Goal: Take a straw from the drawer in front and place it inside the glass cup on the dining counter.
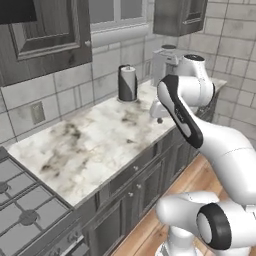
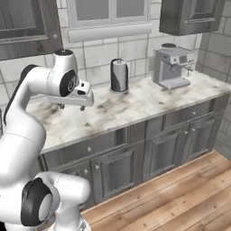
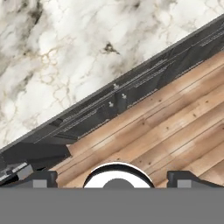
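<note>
Surface: veined marble worktop (image 3: 65, 52) below gripper (image 3: 111, 178).
Room: plank floor (image 3: 175, 131) beyond cabinet edge.
Gripper: fingertips spread wide, holding nothing.
Hidden: drawer interior, fronts closed.

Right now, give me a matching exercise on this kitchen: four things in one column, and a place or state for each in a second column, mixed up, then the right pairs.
Things:
1. paper towel roll
2. coffee machine
3. stove burners
4. gripper

Places or states:
A. at the left end of the counter in the left base view
B. open, above the marble worktop
C. upright by the wall, under the window
D. on the worktop's right end in the right base view

Pairs: 1-C, 2-D, 3-A, 4-B
</note>
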Controlling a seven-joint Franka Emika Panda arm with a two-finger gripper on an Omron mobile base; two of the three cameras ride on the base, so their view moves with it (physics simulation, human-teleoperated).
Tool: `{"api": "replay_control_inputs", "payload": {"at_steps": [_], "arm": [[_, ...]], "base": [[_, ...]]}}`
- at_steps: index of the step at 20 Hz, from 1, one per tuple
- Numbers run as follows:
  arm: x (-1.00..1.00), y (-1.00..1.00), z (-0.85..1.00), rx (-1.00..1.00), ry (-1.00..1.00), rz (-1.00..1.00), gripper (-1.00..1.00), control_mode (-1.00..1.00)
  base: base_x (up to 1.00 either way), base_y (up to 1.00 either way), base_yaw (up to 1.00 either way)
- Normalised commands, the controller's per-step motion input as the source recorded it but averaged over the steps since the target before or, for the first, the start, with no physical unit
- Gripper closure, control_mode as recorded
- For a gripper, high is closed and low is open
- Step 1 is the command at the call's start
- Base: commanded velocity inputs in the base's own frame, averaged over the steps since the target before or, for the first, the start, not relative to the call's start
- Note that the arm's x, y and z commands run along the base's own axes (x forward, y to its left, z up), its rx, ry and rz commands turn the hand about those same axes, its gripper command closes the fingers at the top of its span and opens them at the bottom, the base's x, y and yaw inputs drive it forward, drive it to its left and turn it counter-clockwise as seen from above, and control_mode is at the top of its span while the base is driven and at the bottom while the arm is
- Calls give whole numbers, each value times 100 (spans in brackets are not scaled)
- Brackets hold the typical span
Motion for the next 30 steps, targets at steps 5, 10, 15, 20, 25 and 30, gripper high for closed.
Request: {"api": "replay_control_inputs", "payload": {"at_steps": [5,10,15,20,25,30], "arm": [[0,0,0,0,0,0,-100,100],[0,0,0,0,0,0,-100,100],[0,0,0,0,0,0,-100,100],[0,0,0,0,0,0,-100,100],[-14,7,-4,7,0,-23,-100,-100],[9,-74,-4,32,3,-13,-100,-100]], "base": [[-45,44,-24],[-47,49,-24],[-43,48,-24],[-35,41,-24],[0,0,0],[0,0,0]]}}
